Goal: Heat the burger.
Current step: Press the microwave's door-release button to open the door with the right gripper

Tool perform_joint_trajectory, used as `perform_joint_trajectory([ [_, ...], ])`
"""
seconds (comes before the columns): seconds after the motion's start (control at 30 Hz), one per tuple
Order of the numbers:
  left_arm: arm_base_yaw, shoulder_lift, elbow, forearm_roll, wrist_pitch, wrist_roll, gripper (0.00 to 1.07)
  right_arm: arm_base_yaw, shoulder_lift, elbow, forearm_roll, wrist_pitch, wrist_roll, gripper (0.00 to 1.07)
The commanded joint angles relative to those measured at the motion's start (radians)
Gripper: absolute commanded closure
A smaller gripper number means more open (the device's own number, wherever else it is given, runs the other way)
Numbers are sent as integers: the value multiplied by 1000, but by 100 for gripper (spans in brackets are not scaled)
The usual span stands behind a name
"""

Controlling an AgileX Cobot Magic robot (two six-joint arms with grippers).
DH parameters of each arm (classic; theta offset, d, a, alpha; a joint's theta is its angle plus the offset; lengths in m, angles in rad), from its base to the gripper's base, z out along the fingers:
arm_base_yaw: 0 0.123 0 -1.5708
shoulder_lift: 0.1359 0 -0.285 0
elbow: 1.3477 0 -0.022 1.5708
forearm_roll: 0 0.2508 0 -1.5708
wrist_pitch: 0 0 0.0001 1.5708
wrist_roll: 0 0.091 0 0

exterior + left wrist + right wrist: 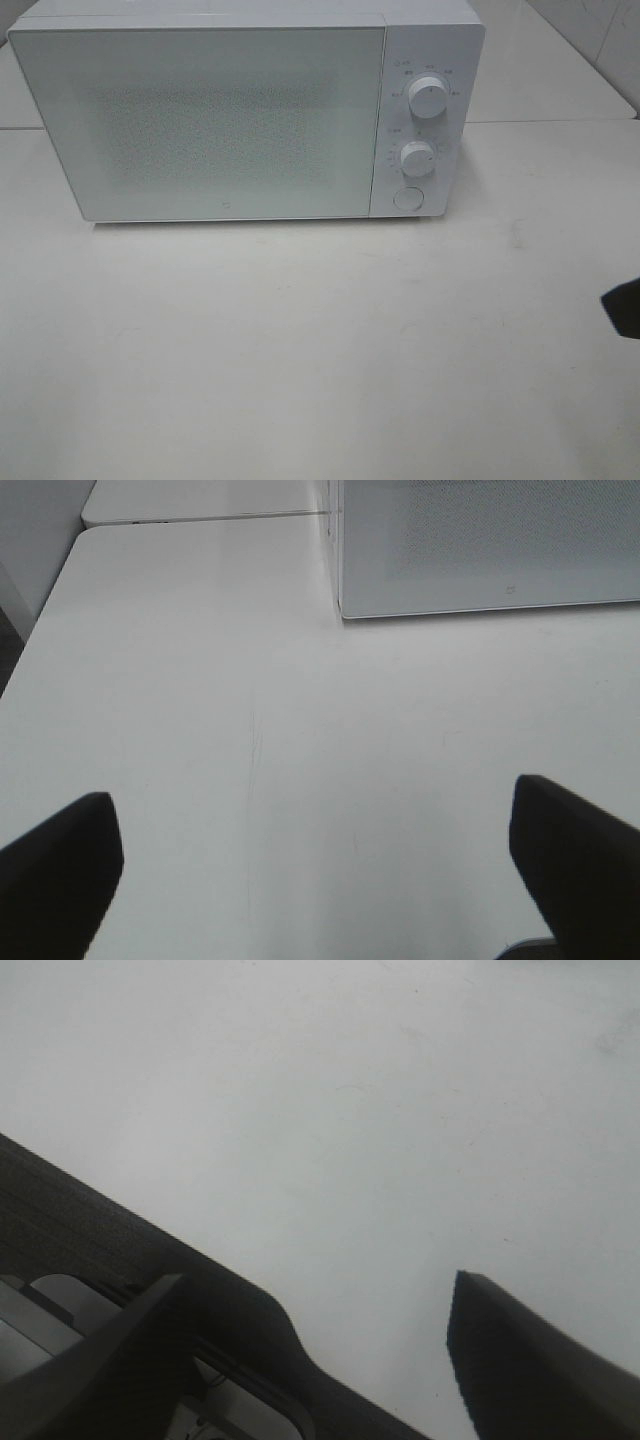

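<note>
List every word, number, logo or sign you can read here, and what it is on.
Nothing can be read with certainty.
Markings ringing the upper knob of the microwave: too small to read.
Markings ringing the lower knob: too small to read.
On the door, a small mark low down: blurred in both the exterior and left wrist views.

White box-shaped microwave oven (230,120) stands on the white flat worktop (300,350), toward its far side. Oven's flat closed door (200,120) takes its left and middle; control panel (460,130) sits on its right. On the panel, upper round knob (429,90) sits above lower round knob (416,158), with round button (407,197) below both. Second white worktop (540,70) lies behind. Left hand (312,800) hangs over the worktop, in front of the oven's left front corner and apart from it. Right hand (320,1282) is over the worktop.
</note>
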Motion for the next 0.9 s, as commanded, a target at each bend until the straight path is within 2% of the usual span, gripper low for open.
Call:
perform_joint_trajectory([
  [0.03,-1,-15,3,-4,-14,-4,9,-5,-140,-10,-14,81,-12,37],
  [0.23,-1,-15,3,-4,-14,-4,9,-28,-327,-10,-43,125,-12,37],
  [0.33,-1,-15,3,-4,-14,-4,9,-73,-368,-10,-61,141,-17,37],
  [0.37,-1,-15,3,-4,-14,-4,9,-128,-408,-10,-66,152,-39,37],
  [0.43,-1,-15,3,-4,-14,-4,9,-157,-430,-10,-70,152,-53,37],
  [0.47,-1,-15,3,-4,-14,-4,9,-200,-473,-9,-75,147,-61,37],
  [0.53,-1,-15,3,-4,-14,-4,9,-217,-495,-3,-82,139,-61,37],
  [0.63,-1,-15,3,-4,-14,-4,9,-257,-560,31,-88,131,-60,37],
  [0.9,-1,-15,3,-4,-14,-4,9,-372,-759,204,-88,55,-49,37],
])
